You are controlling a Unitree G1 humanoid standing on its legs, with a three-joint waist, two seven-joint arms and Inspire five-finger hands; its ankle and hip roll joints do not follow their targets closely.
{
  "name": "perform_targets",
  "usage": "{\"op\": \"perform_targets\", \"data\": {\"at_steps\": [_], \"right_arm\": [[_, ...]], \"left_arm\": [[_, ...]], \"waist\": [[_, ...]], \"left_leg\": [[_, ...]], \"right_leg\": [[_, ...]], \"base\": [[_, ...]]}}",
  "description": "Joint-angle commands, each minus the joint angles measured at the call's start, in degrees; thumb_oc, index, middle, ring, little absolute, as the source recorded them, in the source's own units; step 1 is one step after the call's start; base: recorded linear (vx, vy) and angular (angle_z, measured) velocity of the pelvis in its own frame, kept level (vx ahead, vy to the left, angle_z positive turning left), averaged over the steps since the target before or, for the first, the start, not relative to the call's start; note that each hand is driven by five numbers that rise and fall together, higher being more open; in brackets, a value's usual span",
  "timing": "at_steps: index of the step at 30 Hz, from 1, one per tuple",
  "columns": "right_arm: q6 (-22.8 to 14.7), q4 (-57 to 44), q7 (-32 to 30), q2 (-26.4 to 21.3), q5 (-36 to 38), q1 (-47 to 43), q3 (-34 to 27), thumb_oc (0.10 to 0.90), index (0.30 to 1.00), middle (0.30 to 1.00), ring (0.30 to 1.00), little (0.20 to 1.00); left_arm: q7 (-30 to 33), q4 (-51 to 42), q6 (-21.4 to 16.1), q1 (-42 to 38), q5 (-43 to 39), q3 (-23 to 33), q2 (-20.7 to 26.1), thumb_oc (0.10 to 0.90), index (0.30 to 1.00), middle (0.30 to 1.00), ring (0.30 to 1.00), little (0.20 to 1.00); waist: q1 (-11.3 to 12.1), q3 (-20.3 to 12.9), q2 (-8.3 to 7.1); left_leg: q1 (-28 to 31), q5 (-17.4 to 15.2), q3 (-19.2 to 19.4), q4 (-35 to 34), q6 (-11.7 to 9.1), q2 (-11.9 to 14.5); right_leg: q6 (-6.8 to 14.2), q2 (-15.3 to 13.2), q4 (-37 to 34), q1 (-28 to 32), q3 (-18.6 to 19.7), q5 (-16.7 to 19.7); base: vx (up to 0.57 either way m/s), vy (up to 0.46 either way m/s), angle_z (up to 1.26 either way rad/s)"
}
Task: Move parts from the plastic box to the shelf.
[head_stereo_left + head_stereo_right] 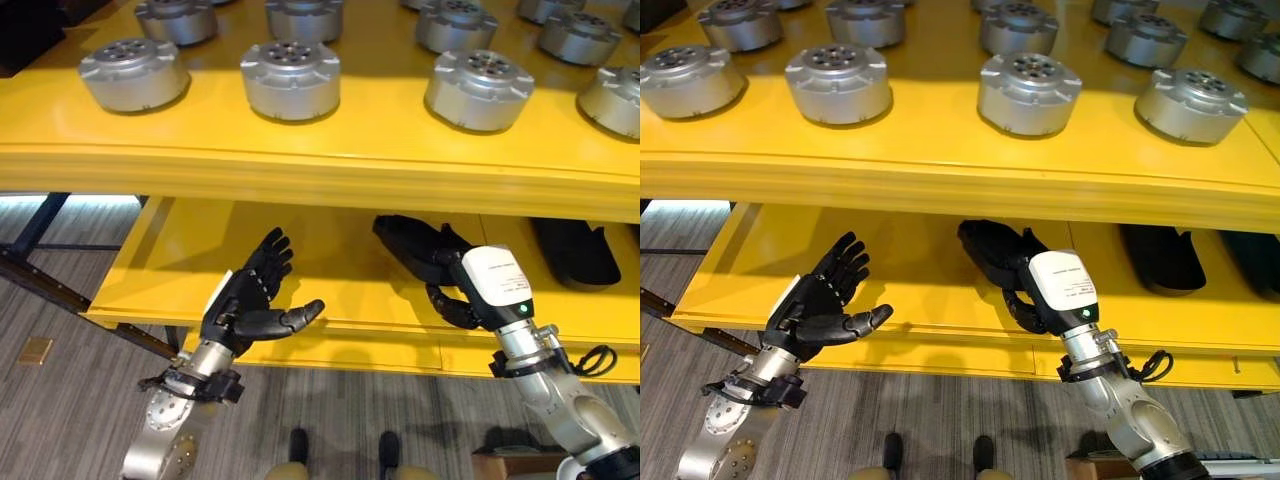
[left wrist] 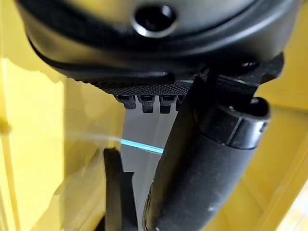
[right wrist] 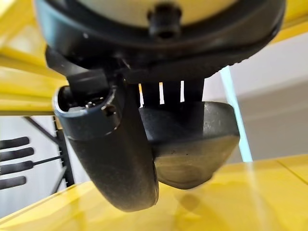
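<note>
The upper shelf (image 1: 330, 160) of the yellow rack already carries a good number of round silver parts (image 1: 290, 80) standing flat in rows, each apart from its neighbours — so a fair share of the transfer appears done, though how many parts remain cannot be judged, since the plastic box cannot be made out here. At the lower shelf (image 1: 920, 270) are dark, flattish black pieces: one (image 1: 990, 245) held in the right hand and another (image 1: 1160, 258) further along to the right; what they are cannot be told from here. The left hand (image 1: 250, 300) is held in front of the lower shelf's edge with its palm turned sideways, fingers straight and spread, thumb out to the side; it carries nothing. The right hand (image 1: 1035, 300) reaches in under the upper shelf with its white thumb cover toward the camera; its fingers (image 1: 1025, 312) curl round the black piece, and its own wrist view shows the thumb (image 3: 110, 149) and fingers drawn in with the piece between them — so it reads as closed and holding. The right hand holds the black piece, so the step in hand is most likely a placement rather than a return toward the box for the next part
</note>
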Motion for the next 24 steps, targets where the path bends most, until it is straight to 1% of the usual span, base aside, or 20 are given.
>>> {"op": "perform_targets", "data": {"at_steps": [1,4,5,7,9,15,17,22,24], "right_arm": [[-0.27,0.32,-3.33,-0.82,2.47,-9.22,1.22,0.400,0.300,0.300,0.300,0.300],[0.19,2.62,-3.43,-0.09,2.65,-9.90,2.18,0.400,0.300,0.300,0.300,0.300],[1.64,4.09,-3.68,0.65,3.38,-10.06,2.75,0.400,0.300,0.300,0.300,0.300],[3.19,6.62,-4.07,2.12,3.55,-10.58,3.51,0.400,0.300,0.300,0.300,0.300],[2.89,8.45,-4.28,3.06,3.59,-10.77,3.75,0.400,0.300,0.300,0.300,0.300],[3.21,11.34,-2.01,5.26,3.37,-11.88,5.71,0.400,0.300,0.300,0.300,0.300],[4.02,13.78,-0.69,6.47,2.87,-12.96,7.21,0.400,0.300,0.300,0.300,0.300],[6.46,19.50,-1.21,8.52,3.29,-14.37,9.30,0.400,0.300,0.300,0.300,0.300],[6.55,22.88,-1.78,9.13,3.44,-15.29,9.95,0.400,0.300,0.300,0.300,0.300]], "left_arm": [[-0.05,-4.48,-8.59,-3.43,-2.17,1.65,0.45,0.900,1.000,1.000,1.000,1.000],[0.20,-4.44,-8.59,-3.55,-1.98,1.84,0.37,0.900,1.000,1.000,1.000,1.000],[-0.03,-4.31,-8.37,-3.71,-1.82,1.87,0.21,0.900,1.000,1.000,1.000,1.000],[-0.30,-4.29,-8.27,-3.81,-1.19,1.63,0.08,0.900,1.000,1.000,1.000,1.000],[-0.29,-4.18,-8.21,-3.94,-1.03,1.53,-0.11,0.900,1.000,1.000,1.000,1.000],[-0.69,-3.86,-7.70,-4.44,-1.07,1.25,-0.66,0.900,1.000,1.000,1.000,1.000],[-1.00,-3.58,-7.73,-5.26,-0.54,0.85,-0.90,0.900,1.000,1.000,1.000,1.000],[-1.75,-3.11,-6.67,-6.23,0.04,0.28,-1.39,0.900,1.000,1.000,1.000,1.000],[-1.80,-3.03,-6.18,-6.71,0.00,-0.24,-1.44,0.900,1.000,1.000,1.000,1.000]], "waist": [[0.85,-4.55,-0.79],[1.02,-4.54,-0.65],[1.12,-4.57,-0.60],[1.20,-4.56,-0.42],[1.20,-4.56,-0.29],[1.47,-4.77,-0.05],[1.64,-4.80,-0.07],[2.30,-4.74,0.00],[2.67,-4.50,0.26]], "left_leg": [[2.95,-5.89,2.68,-0.33,0.84,-0.38],[3.12,-5.83,2.54,-0.40,0.73,-0.31],[3.31,-5.85,2.46,-0.40,0.70,-0.27],[3.55,-5.83,2.24,-0.40,0.67,-0.17],[3.70,-5.82,2.15,-0.42,0.60,-0.15],[3.96,-5.90,1.91,-0.42,0.52,-0.28],[4.05,-5.96,1.77,-0.42,0.53,-0.38],[4.21,-6.02,1.24,-0.41,0.67,-0.62],[4.07,-6.04,1.00,-0.29,0.73,-0.66]], "right_leg": [[2.10,-2.67,0.44,1.95,-1.99,-3.39],[1.96,-2.64,0.42,2.22,-2.27,-3.48],[1.92,-2.64,0.44,2.49,-2.40,-3.58],[1.77,-2.63,0.56,2.67,-2.61,-3.74],[1.71,-2.66,0.51,2.81,-2.68,-3.76],[1.77,-2.79,0.36,3.13,-2.89,-3.74],[1.83,-2.97,0.41,3.18,-2.89,-3.71],[1.96,-3.36,0.69,3.40,-3.16,-3.70],[1.93,-3.53,0.91,3.23,-3.33,-3.75]], "base": [[0.00,-0.026,0.05],[0.00,0.000,0.00],[0.02,-0.022,0.04],[0.02,-0.015,0.04],[0.00,0.000,0.00],[0.00,0.000,0.00],[0.00,0.000,0.00],[0.00,-0.008,0.03],[-0.03,-0.027,0.06]]}}
